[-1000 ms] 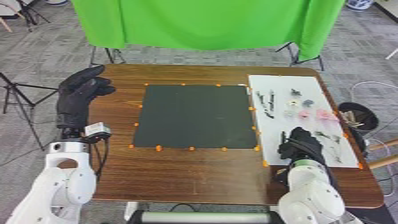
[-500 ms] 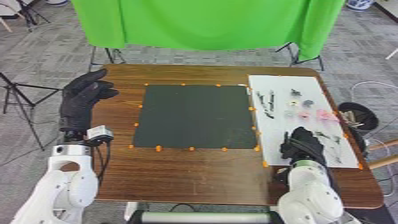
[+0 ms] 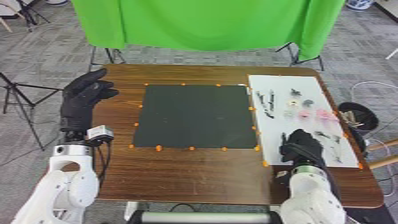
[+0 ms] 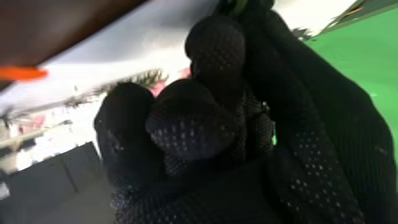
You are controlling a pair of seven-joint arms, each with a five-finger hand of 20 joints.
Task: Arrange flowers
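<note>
Along the right side of the brown wooden table (image 3: 195, 175), a white rectangular board (image 3: 268, 84) holds the flower pieces. Just beyond the table's right edge stands a round black bin (image 3: 370, 114) with light brown scraps inside it. Near the board's right edge lies a pink flower (image 3: 327, 115), beside a paler pink bloom (image 3: 304, 114); farther from the robot are a small cream flower (image 3: 293, 102) and dark, thin stems (image 3: 271, 99). Dark, spindly sprigs (image 3: 337, 145) lie close to the right hand (image 3: 302, 148), which is over the near part of the board. In the right wrist view, its fingers (image 4: 218, 47) are bent and bunched together, pinching a slim green piece (image 4: 238, 6) at their tips. Well apart, above the table's left edge, is the left hand (image 3: 80, 102), its fingers loosely curved and the thumb held away from them. A black rectangular mat (image 3: 193, 116) lies between the hands, with small orange markers (image 3: 159, 148) around it. Past the far edge hangs a bright green cloth (image 3: 209, 25).
</note>
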